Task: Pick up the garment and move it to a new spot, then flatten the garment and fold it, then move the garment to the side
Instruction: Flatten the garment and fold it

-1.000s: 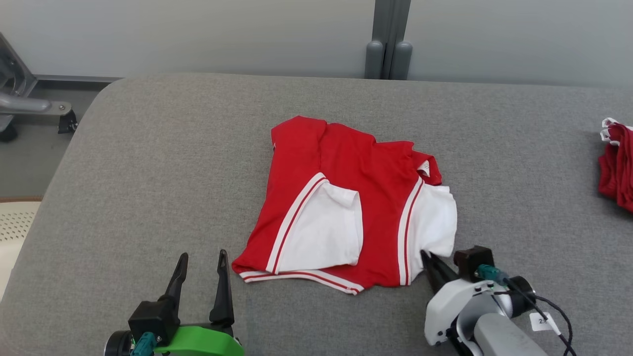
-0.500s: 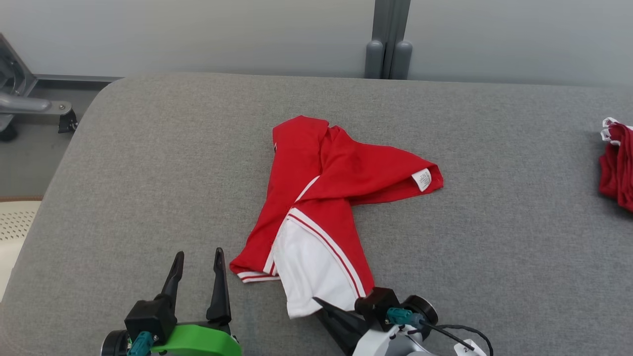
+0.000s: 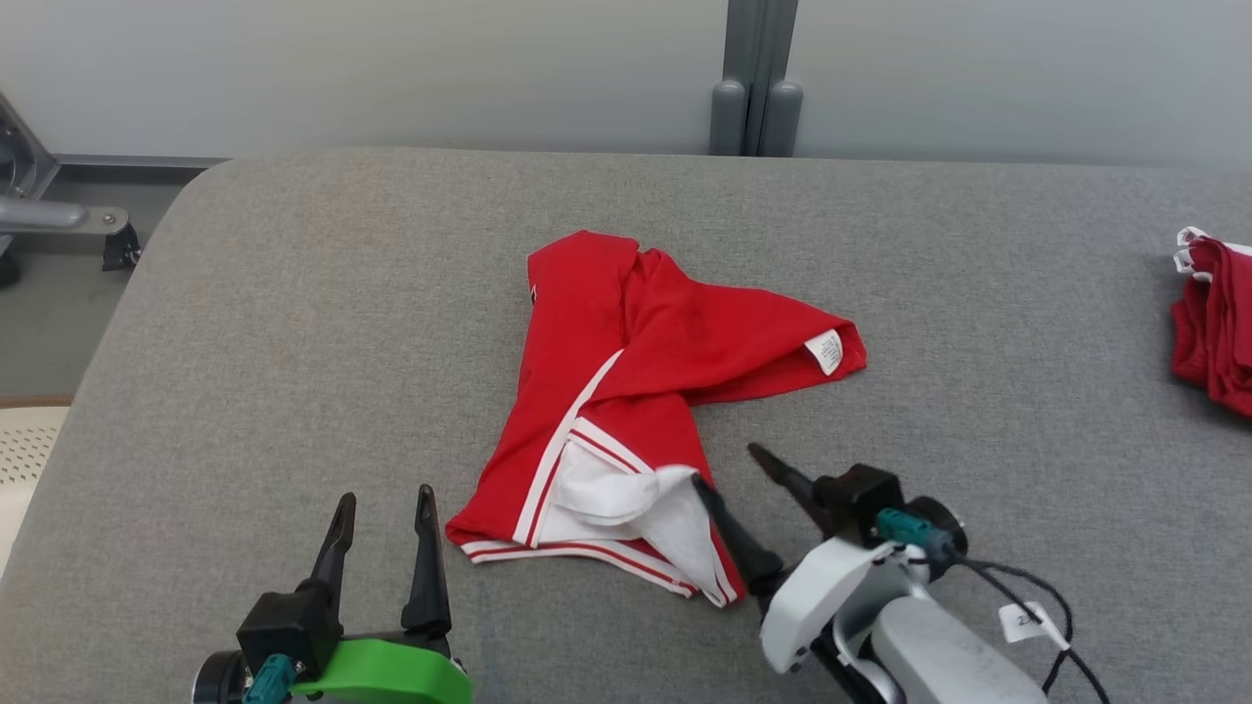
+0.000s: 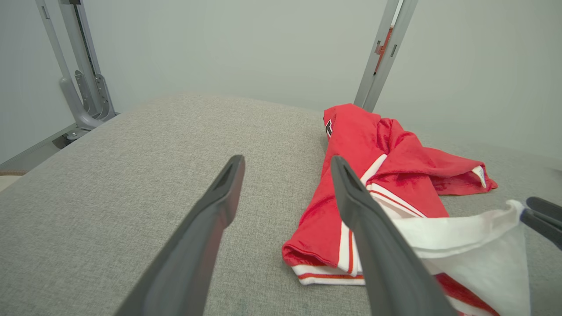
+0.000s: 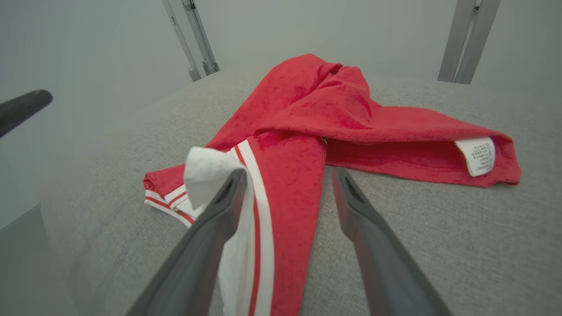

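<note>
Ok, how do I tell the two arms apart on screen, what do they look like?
Both have two long dark tapering fingers on a black block. The left gripper sits on a bright green housing with a teal connector. The right gripper has a white housing, a grey forearm, a teal plug, a black cable and a small white tag.

Grey padded table (image 3: 293,293) — pale wall (image 3: 391,68), grey post (image 3: 755,78).
</note>
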### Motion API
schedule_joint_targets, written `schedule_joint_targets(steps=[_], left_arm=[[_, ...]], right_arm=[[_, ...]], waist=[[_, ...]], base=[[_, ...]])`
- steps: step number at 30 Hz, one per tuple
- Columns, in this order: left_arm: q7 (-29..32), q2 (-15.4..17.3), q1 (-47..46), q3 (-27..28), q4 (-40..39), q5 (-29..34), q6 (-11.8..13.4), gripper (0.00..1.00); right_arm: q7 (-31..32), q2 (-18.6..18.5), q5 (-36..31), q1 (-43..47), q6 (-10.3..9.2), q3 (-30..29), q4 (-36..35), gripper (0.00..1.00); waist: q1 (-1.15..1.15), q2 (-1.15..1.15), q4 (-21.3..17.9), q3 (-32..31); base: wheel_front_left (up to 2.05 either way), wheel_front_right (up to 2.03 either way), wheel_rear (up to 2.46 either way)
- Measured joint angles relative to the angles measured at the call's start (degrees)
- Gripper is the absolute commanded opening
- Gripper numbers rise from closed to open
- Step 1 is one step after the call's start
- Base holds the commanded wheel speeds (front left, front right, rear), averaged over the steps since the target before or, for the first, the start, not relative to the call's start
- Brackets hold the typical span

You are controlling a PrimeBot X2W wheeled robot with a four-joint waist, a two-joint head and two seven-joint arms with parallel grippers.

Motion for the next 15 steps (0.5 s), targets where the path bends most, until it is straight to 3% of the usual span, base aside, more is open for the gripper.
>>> schedule_joint_targets(steps=[9,15], left_arm=[[0.0,-0.1,-0.1,-0.5,-0.5,0.0,-0.1,1.00],[0.0,-0.3,-1.3,-1.3,-0.7,0.1,-0.4,1.00]], right_arm=[[0.6,-4.5,-6.6,-3.4,0.00,-16.1,-0.3,1.00],[5.1,-6.5,-11.3,-8.7,0.00,-22.0,6.7,1.00]], waist=[[0.00,0.00,1.2,0.8],[0.00,0.00,3.1,2.4]], base=[[0.00,0.00,0.00],[0.00,0.00,0.00]])
